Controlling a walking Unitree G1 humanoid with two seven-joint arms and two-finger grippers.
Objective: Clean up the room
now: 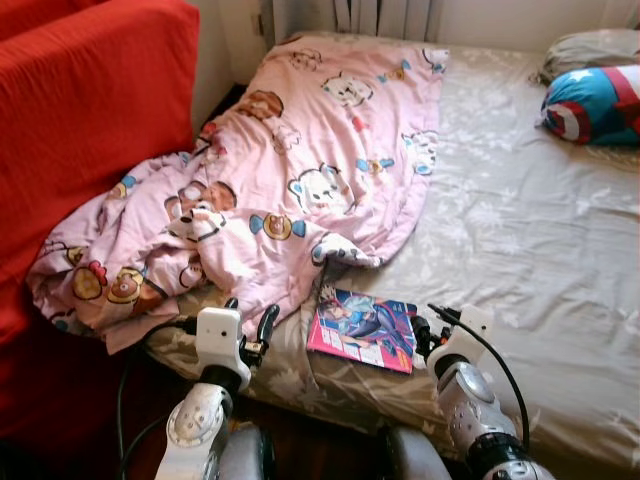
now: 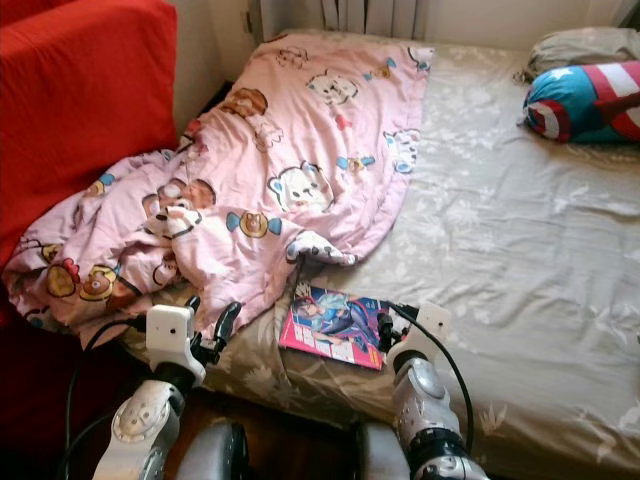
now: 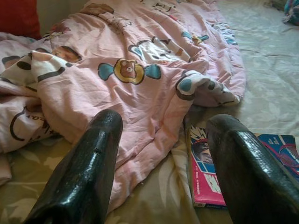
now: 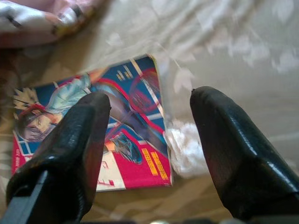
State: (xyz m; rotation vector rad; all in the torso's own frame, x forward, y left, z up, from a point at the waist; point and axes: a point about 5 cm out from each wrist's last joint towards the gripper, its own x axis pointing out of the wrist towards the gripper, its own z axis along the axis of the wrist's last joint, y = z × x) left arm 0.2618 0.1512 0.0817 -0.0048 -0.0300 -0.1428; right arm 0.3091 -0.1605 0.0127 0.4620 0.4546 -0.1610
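Observation:
A pink comic book (image 1: 365,325) lies flat on the beige bed sheet (image 1: 520,230) near the bed's front edge. A rumpled pink blanket (image 1: 300,170) with cartoon animals covers the bed's left side and hangs over its edge. My right gripper (image 4: 152,98) is open, hovering over the comic book's (image 4: 93,130) right edge, with a crumpled clear wrapper (image 4: 184,147) beside it. My left gripper (image 3: 166,121) is open too, low at the bed's front edge, pointing at the blanket's (image 3: 131,88) hem, with the comic book (image 3: 205,172) just to its right.
A red sofa (image 1: 90,120) stands close against the bed's left side. A long blue, red and white shield bolster (image 1: 595,105) and a grey pillow (image 1: 590,45) lie at the far right. Dark floor shows below the bed's front edge.

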